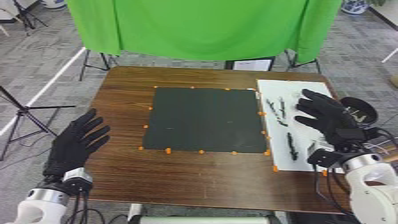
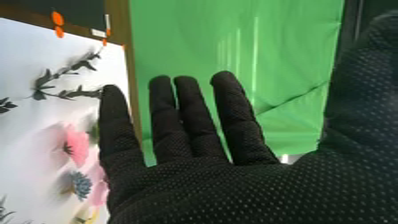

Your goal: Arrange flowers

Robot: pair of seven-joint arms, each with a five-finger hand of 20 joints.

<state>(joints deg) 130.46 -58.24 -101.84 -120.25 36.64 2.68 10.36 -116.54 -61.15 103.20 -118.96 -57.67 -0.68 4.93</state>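
Your right hand (image 1: 330, 117) is over the white sheet (image 1: 306, 86) on the right side of the brown table (image 1: 178, 175), with its fingers straight and a bit apart. On that sheet you have a pink flower (image 2: 77, 145), a blue flower (image 2: 82, 186) and dark leafy stems (image 1: 292, 146), beside the black mat (image 1: 204, 120). Your left hand (image 1: 69, 150) is at the table's left edge, its fingers straight and spread too.
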